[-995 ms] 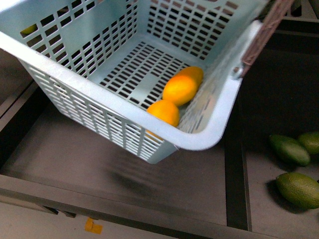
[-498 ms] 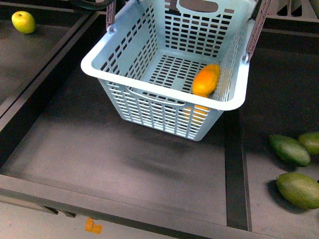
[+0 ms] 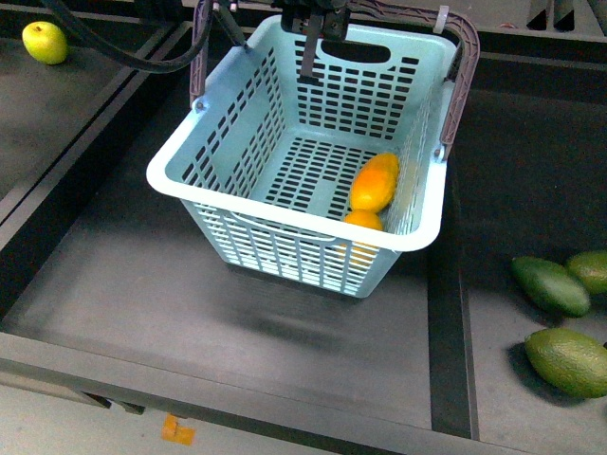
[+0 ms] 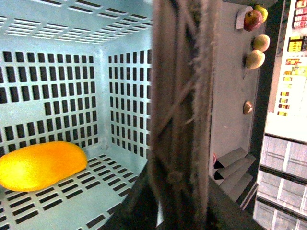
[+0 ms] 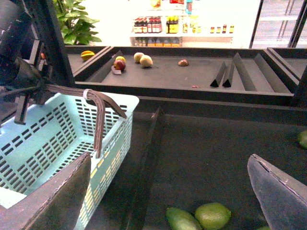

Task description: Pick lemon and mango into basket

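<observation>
The light blue basket (image 3: 285,242) hangs slightly tilted over the dark shelf in the front view. Its brown handle (image 3: 455,71) arches over the top, and my left gripper (image 3: 318,24) is shut on the basket handle at the middle. The elongated orange mango (image 3: 377,182) lies against the basket's right wall, with the plump lemon (image 3: 362,222) just in front of it, partly behind the rim. The left wrist view shows the handle (image 4: 180,96) close up and the mango (image 4: 41,165) on the basket floor. My right gripper (image 5: 169,165) is open and empty, right of the basket (image 5: 57,139).
Three green avocados (image 3: 550,284) lie on the shelf at the right, also seen in the right wrist view as avocados (image 5: 211,215). A yellow-green apple (image 3: 45,42) sits far left at the back. Raised dividers (image 3: 446,313) separate the shelf bays.
The basket has moved away from the camera and levelled out. Its handle and my left gripper have come into view, and the fruit still lies against the right wall.
</observation>
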Available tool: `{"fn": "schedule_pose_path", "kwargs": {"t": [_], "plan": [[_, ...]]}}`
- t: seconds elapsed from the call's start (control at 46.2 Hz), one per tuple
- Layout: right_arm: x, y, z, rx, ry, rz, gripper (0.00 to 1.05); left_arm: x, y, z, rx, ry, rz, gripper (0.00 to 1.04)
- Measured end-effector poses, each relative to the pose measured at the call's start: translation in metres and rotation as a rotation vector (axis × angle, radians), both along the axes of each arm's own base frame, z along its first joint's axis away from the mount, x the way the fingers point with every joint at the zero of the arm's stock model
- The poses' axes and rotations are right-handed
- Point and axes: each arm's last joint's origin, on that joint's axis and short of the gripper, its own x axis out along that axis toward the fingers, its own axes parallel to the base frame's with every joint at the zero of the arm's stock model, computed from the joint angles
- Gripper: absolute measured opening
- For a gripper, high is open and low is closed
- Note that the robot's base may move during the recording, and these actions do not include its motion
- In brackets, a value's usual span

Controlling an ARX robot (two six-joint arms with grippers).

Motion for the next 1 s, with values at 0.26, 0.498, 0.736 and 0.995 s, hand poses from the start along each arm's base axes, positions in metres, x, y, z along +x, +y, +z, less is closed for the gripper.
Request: {"fn": "schedule_pose_path", "kwargs": {"t": [0.26,0.498,0.736,0.995], "plan": [[0.0,0.0,0.0,0.0,0.0,0.0,0.96,-0.024,0.016,0.024,-0.034,-0.035,0.07,0.58],[0.0,0.0,0.0,0.0,0.0,0.0,0.96,-0.071,0.035,0.06,0.073,0.037,0.157,0.99],[0.0,0.0,0.0,0.0,0.0,0.0,0.96,-0.118,0.055,0.066,0.298,-0.263,-0.15,0.77],[0.0,0.0,0.0,0.0,0.0,-0.002,0.96,-0.186,0.159,0.055,1.153,-0.593,-0.333,0.34]]}}
